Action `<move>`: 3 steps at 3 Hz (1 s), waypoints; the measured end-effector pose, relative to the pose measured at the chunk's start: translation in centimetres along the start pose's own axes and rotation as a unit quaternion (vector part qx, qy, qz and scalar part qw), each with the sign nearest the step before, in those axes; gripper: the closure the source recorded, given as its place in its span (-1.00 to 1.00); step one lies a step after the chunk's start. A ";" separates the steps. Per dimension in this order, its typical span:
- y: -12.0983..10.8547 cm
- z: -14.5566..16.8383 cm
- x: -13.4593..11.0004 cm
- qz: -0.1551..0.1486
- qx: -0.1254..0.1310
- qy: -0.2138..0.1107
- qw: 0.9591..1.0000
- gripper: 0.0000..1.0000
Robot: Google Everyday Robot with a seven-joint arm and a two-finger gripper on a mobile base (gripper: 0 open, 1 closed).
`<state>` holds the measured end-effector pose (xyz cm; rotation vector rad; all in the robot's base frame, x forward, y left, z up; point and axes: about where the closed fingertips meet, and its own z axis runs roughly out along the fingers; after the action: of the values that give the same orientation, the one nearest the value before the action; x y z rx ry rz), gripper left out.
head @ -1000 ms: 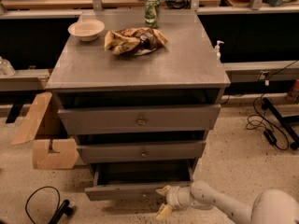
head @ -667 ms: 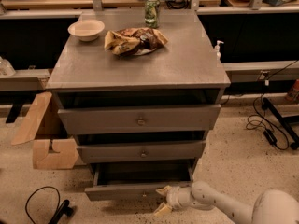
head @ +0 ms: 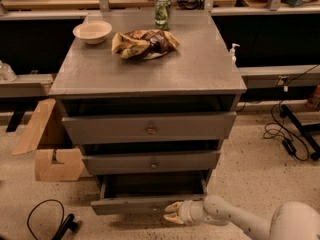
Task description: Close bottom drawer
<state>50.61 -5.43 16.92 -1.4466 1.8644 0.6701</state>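
At the foot of the cabinet, the bottom drawer (head: 131, 205): slid partway out, its dark inside showing behind the slim grey front, which stands forward of the two fronts above it.
Knob (head: 154, 209): small and round, at the middle of the bottom drawer's front.
Tool (head: 172, 213): at the right part of the bottom drawer's front, just right of the knob; pale fingertips (head: 174, 205) spread apart, nothing held between them; whether they touch the front cannot be told.
Arm (head: 227, 218): white, reaching in low from the right of the bottom drawer, along the floor.
Middle drawer (head: 150, 162): directly above the bottom drawer, also pulled out a little, with a dark gap over it.
Top drawer (head: 148, 127): two levels above the bottom drawer, tallest front, also ajar.
Counter (head: 195, 69): the cabinet's grey top, high above the bottom drawer.
Bowl (head: 92, 32): on the counter, above and to the left of the bottom drawer.
Snack bag (head: 144, 43): crumpled, on the counter, roughly straight above the bottom drawer.
Can (head: 162, 12): upright on the counter's far edge, above and behind the bottom drawer.
Cardboard box (head: 49, 154): on the floor left of the bottom drawer, flaps up.
Black cable (head: 35, 216): looped on the floor, left of the bottom drawer and nearer the camera.
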 end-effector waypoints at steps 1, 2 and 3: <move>0.7 -1.8 3.0 -0.005 0.028 0.038 0.999 0.73; -0.3 -3.8 6.6 -0.017 0.085 0.072 0.994 1.00; -0.3 -3.8 6.6 -0.017 0.085 0.072 0.994 1.00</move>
<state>49.08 -12.41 14.22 -1.4443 1.9487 0.3889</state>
